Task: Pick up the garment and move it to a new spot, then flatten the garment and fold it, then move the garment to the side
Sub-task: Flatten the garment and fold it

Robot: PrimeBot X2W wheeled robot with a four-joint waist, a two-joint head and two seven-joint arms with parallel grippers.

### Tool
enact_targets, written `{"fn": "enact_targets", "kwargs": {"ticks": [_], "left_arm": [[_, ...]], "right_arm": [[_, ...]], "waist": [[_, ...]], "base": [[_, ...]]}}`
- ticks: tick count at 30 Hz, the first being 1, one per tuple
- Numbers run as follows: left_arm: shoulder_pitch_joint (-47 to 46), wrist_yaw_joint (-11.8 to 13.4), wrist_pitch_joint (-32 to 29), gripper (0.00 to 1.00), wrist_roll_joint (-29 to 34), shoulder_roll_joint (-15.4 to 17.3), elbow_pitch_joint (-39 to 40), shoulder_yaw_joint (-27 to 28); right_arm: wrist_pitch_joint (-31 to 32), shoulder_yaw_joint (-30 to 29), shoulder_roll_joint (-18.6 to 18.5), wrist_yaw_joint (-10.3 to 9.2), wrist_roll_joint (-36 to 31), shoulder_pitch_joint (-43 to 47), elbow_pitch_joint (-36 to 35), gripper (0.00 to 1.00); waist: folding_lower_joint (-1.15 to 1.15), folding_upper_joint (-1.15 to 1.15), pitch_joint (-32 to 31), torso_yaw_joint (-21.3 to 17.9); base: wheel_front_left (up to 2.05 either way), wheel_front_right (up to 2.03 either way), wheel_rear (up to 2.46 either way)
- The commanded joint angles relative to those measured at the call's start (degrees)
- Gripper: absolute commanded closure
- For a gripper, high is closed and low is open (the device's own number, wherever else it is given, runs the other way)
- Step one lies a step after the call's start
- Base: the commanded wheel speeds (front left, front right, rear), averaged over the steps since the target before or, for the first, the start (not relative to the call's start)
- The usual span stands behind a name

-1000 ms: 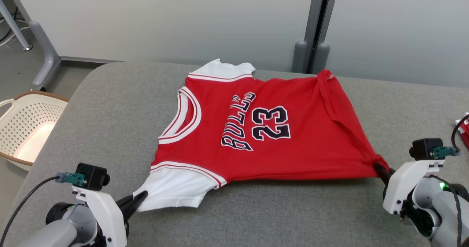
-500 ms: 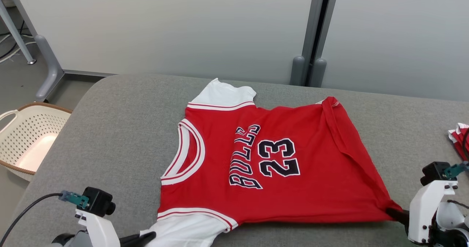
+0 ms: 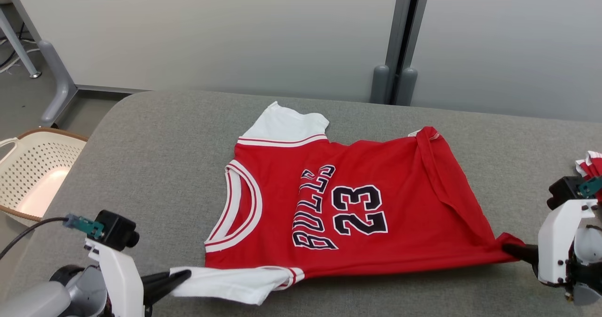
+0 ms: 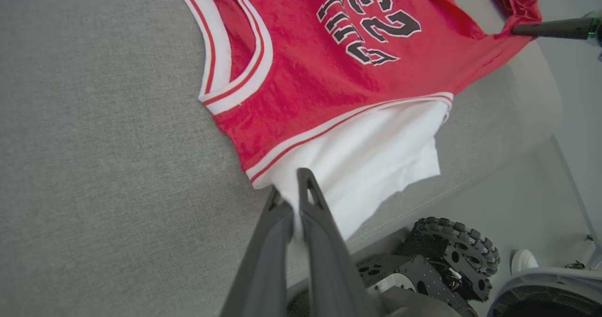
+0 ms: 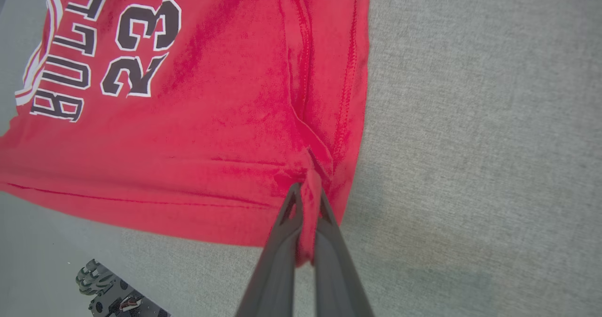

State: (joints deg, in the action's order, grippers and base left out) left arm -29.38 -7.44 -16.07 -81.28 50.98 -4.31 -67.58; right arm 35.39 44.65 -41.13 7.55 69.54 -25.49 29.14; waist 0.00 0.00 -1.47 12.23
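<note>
Red jersey (image 3: 357, 199) reads "BULLS 23", both corners pinched.

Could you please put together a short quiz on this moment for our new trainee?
1. True or false: the left gripper is shut on the white sleeve of the red jersey.
2. Multiple choice: what does the right gripper hold? A) the collar; B) a bottom corner of the jersey; C) nothing.
3. Fill in: the number printed on the jersey is ___.
Key: 1 true; 2 B; 3 23.
</note>
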Motion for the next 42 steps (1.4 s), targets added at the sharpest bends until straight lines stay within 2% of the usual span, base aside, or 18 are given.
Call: {"fn": "enact_targets", "kwargs": {"ticks": [1,9,11,12,14,15,21,22,23,24,25,30,38,42], "left_arm": [[-1.98,-0.06,0.27,1.0,1.0,-0.55,-0.74,0.7],[-9.03,-0.06,0.01,1.0,6.01,-5.0,-5.14,1.35],[-10.99,-0.07,0.21,1.0,7.69,-6.69,-7.43,1.29],[-12.56,-0.06,0.86,1.0,8.61,-8.78,-10.3,1.65],[-14.08,-0.07,1.84,1.0,9.1,-10.95,-13.65,2.09],[-14.08,-0.07,1.84,1.0,9.1,-10.95,-13.65,2.09],[-17.63,-0.07,3.71,1.0,10.6,-15.92,-21.02,0.9],[-18.08,-0.06,4.11,1.0,10.92,-16.57,-21.97,0.51],[-18.55,-0.06,4.89,0.58,11.4,-16.98,-23.15,0.37],[-18.77,-0.06,5.49,0.03,11.5,-17.48,-24.55,0.33],[-18.92,-0.07,5.99,0.0,11.51,-18.19,-25.72,0.19],[-20.23,-0.01,11.89,0.0,12.71,-20.41,-31.53,1.25],[-20.05,0.86,28.14,0.0,11.54,-24.42,-37.59,7.84],[-17.98,1.17,31.1,0.0,10.24,-26.27,-36.57,14.12]], "right_arm": [[0.55,-0.7,-0.07,-0.12,-1.22,-1.41,0.36,1.0],[1.67,-3.03,3.07,-0.11,-8.0,-7.79,2.56,1.0],[1.82,-3.42,3.94,-0.12,-9.69,-9.36,3.2,1.0],[1.78,-3.82,4.82,-0.11,-11.33,-10.95,4.01,1.0],[1.5,-4.16,5.78,-0.11,-12.7,-12.45,4.92,1.0],[1.5,-4.16,5.78,-0.11,-12.7,-12.45,4.92,1.0],[0.85,-4.14,8.52,-0.11,-16.4,-15.96,7.58,1.0],[0.23,-4.27,9.01,-0.11,-16.79,-16.41,7.9,0.78],[-0.36,-4.66,9.35,-0.11,-17.01,-16.79,8.46,0.0],[-1.18,-4.86,9.67,-0.11,-17.51,-17.03,8.86,0.0],[-1.42,-4.8,10.06,-0.11,-17.75,-17.07,9.26,0.0],[-7.5,-6.69,10.63,-0.1,-21.3,-18.2,12.81,0.0],[-25.5,-11.82,12.31,-0.07,-23.18,-15.89,12.89,0.0],[-34.67,-12.73,13.39,-0.07,-24.32,-13.45,10.5,0.0]], "waist": [[0.0,0.0,0.73,0.03],[0.0,0.0,4.91,0.15],[0.0,0.0,6.32,0.11],[0.0,0.0,7.77,0.07],[0.0,0.0,9.17,-0.05],[0.0,0.0,9.17,-0.05],[0.0,0.0,12.76,-0.65],[0.0,0.0,13.18,-0.71],[0.0,0.0,13.55,-0.77],[0.0,0.0,13.87,-0.8],[0.0,0.0,14.15,-0.84],[0.0,0.0,14.61,-0.71],[0.0,0.0,12.57,0.17],[0.0,0.0,10.64,0.44]], "base": [[0.0,0.0,0.0],[0.0,0.0,0.0],[0.0,0.0,0.0],[0.0,0.0,0.0],[0.0,0.0,0.0],[0.0,0.0,0.0],[0.0,0.0,0.0],[0.0,0.0,0.0],[0.0,0.0,0.0],[0.0,0.0,0.0],[0.0,0.0,0.0],[0.0,0.0,0.0],[0.0,0.0,0.0],[0.0,0.0,0.0]]}}
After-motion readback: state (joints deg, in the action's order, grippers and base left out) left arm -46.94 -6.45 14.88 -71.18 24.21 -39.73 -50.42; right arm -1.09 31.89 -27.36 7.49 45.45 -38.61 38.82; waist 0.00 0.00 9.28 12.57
